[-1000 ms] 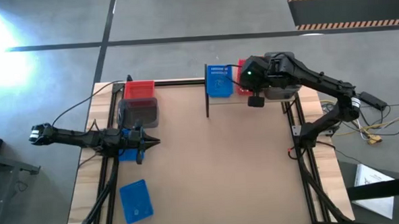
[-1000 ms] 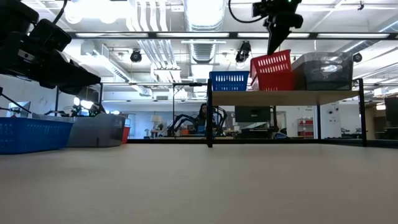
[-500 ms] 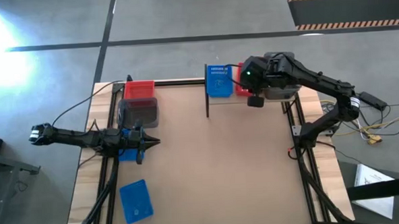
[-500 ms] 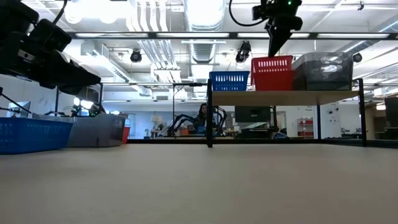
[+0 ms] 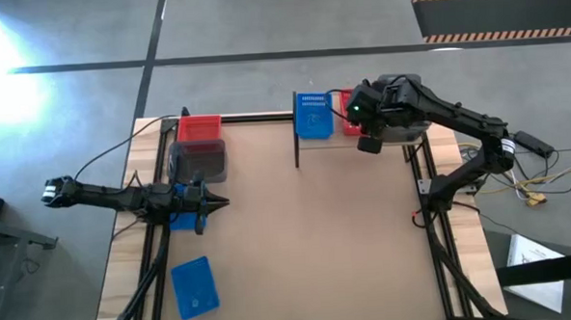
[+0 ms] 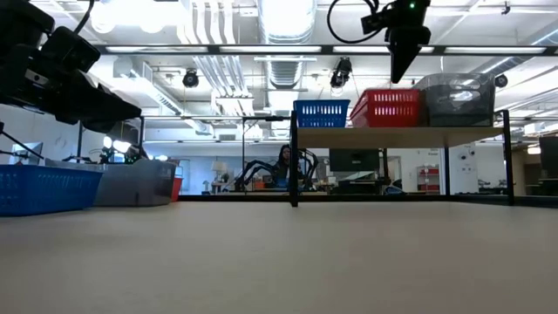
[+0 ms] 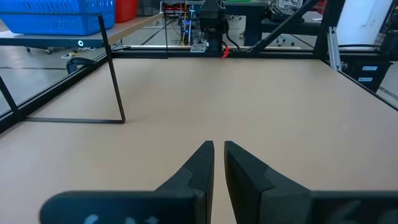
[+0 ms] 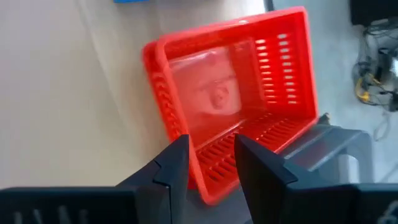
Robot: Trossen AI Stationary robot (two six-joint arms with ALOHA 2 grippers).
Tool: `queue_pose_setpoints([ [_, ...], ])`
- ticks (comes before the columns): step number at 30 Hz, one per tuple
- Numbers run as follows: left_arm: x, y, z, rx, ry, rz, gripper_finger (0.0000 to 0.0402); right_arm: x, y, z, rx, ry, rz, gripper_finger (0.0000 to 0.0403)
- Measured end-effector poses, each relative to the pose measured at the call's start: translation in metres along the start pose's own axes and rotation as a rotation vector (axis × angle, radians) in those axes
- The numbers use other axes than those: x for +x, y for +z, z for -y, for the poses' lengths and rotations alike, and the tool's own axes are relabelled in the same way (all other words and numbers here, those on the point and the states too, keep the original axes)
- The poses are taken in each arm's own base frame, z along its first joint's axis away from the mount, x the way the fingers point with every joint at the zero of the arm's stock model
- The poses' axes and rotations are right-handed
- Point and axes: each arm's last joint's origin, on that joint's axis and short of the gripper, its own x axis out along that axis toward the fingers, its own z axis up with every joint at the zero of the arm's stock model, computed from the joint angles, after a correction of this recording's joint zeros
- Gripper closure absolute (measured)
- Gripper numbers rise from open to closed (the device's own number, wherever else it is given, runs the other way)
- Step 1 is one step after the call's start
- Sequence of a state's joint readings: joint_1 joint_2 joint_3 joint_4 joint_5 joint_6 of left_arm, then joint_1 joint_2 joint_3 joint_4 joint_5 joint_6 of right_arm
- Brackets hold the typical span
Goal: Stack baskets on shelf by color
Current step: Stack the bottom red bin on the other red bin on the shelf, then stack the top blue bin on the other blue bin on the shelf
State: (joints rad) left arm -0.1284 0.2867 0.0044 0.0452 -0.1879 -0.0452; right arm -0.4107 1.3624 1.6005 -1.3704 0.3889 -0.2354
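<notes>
Nearest us, a blue basket [image 5: 193, 286] lies flat at the table's front left, and just behind it we see the left gripper [image 5: 213, 204] held low and level over the table edge, fingers pressed together and empty. At the far side we find the right gripper [image 6: 404, 68] pointing down just above the red basket [image 6: 389, 107], fingers [image 8: 171, 163] spread and clear of it; this basket sits level on the shelf [image 6: 397, 135] between another blue basket [image 6: 321, 112] and a grey basket [image 6: 455, 98].

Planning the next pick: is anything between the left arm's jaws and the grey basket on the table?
Yes, a blue basket. The left gripper, jaws nearly closed, sits just in front of the grey basket, with a blue basket right under and beside it.
</notes>
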Motion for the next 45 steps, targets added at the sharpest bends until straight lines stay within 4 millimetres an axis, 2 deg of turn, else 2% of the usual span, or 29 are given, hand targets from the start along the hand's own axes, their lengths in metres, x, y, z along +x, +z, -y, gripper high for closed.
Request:
queue_pose_setpoints([
  [6, 0.0, 0.0, 0.0, 0.0, 0.0, 0.0, 0.0379, 0.004, 0.002, -0.002, 0.007, 0.03, 0.023, 0.0285],
  [10, 0.0, 0.0, 0.0, 0.0, 0.0, 0.0, 0.0379, 0.016, 0.007, -0.007, 0.039, 0.038, 0.066, 0.0295],
  [12, 0.0, 0.0, 0.0, 0.0, 0.0, 0.0, 0.0379, 0.022, 0.011, -0.012, 0.066, 0.075, 0.116, 0.0304],
  [15, 0.0, 0.0, 0.0, 0.0, 0.0, 0.0, 0.0379, 0.026, 0.02, -0.03, 0.084, 0.146, 0.282, 0.0322],
  [20, 0.0, 0.0, 0.0, 0.0, 0.0, 0.0, 0.0379, 0.023, 0.032, -0.078, 0.045, 0.221, 0.555, 0.0355],
  [24, 0.0, 0.0, 0.0, 0.0, 0.0, 0.0, 0.0379, 0.025, 0.033, -0.129, 0.038, 0.311, 0.72, 0.0373],
  [30, 0.0, 0.0, 0.0, 0.0, 0.0, 0.0, 0.0379, 0.056, 0.015, -0.217, 0.027, 0.465, 0.913, 0.0388],
  [34, 0.0, 0.0, 0.0, 0.0, 0.0, 0.0, 0.0379, 0.085, -0.003, -0.262, 0.106, 0.453, 1.005, 0.0391],
  [39, 0.0, 0.0, 0.0, -0.001, 0.0, 0.001, 0.0379, 0.114, -0.016, -0.297, 0.231, 0.404, 1.105, 0.039],
  [45, 0.0, 0.0, 0.0, 0.0, 0.0, 0.0, 0.0379, 0.138, -0.022, -0.318, 0.213, 0.404, 1.102, 0.039],
])
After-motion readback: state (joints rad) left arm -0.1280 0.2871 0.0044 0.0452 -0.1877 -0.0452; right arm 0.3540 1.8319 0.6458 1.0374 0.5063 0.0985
